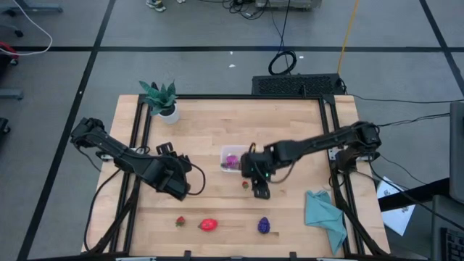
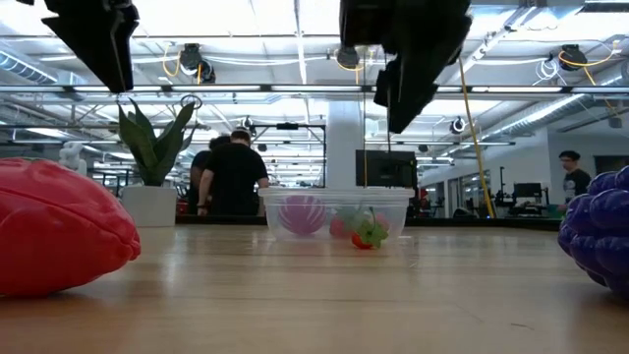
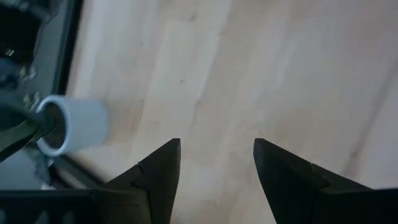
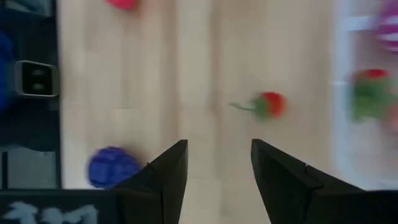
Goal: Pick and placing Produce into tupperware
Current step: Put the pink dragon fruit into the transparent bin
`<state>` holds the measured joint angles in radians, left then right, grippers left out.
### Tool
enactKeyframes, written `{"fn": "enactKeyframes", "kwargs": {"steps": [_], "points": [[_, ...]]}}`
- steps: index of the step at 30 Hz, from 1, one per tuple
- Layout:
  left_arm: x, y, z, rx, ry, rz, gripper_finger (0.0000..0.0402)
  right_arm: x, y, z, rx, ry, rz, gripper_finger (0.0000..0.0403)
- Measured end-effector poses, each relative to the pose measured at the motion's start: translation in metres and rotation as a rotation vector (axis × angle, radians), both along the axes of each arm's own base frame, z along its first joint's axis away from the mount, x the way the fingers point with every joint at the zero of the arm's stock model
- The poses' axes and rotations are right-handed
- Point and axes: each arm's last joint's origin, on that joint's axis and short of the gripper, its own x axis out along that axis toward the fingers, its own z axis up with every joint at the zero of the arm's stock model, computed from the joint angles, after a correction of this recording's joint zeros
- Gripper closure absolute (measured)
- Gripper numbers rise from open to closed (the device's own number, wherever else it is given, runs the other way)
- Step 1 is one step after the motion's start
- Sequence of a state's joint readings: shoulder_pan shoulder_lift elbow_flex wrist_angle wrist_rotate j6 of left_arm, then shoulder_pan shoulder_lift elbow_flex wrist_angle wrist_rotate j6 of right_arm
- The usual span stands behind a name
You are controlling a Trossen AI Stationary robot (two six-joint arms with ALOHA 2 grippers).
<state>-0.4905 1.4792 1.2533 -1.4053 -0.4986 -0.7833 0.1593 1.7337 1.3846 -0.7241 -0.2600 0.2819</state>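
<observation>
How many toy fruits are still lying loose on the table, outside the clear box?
4: a small strawberry just beside the tupperware, then another small strawberry, a bigger red piece and a purple cluster along the near edge.

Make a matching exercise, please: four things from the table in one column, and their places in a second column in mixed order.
Things:
1. magenta ball
2. purple cluster
3. plant
4. teal cloth

Places:
A. far left corner of the table
B. inside the tupperware
C. near edge, beside the cloth
D. near right corner

Pairs: 1-B, 2-C, 3-A, 4-D
</observation>
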Motion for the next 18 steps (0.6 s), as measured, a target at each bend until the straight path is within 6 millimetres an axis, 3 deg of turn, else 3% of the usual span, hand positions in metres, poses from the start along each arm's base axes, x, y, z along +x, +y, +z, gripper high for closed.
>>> {"fn": "enactKeyframes", "kwargs": {"steps": [7,18], "points": [[0.003,-0.019,-0.001,-0.096,-0.075,-0.079,0.0192,-0.008,0.037,-0.001,-0.039,0.015,-0.007,0.0234],[0.010,-0.070,-0.004,-0.304,-0.244,-0.244,0.0192,-0.010,0.062,0.002,-0.027,-0.057,0.032,0.0234]]}}
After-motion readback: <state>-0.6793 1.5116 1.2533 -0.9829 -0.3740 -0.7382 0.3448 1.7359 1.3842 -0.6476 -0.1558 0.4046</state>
